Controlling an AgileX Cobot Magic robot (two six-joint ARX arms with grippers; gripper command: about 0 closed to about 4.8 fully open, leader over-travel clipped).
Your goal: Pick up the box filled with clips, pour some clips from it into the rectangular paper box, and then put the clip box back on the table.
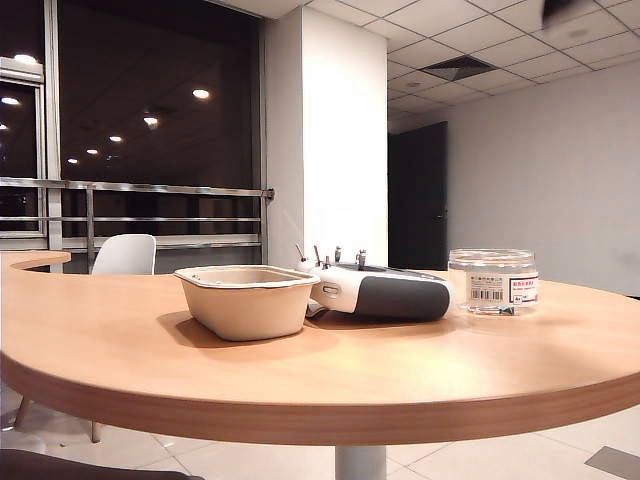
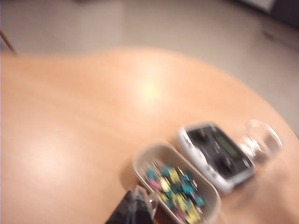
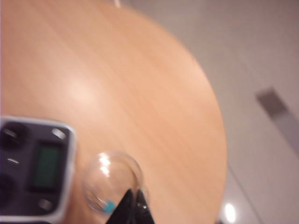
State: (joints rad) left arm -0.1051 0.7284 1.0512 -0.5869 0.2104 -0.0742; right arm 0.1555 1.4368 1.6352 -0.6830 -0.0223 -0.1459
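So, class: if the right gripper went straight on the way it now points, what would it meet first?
Probably the clip jar. In the right wrist view the shut right gripper points at the jar's near rim, with the table beyond. The picture is blurred, so depth is uncertain.

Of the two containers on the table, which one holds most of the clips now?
The beige rectangular paper box: it holds a pile of teal, yellow and pink clips. The clear round jar shows only one teal clip.

Both hands hang high over the scene, left hand point(image 2: 135, 207) and right hand point(image 3: 132, 205) closed.
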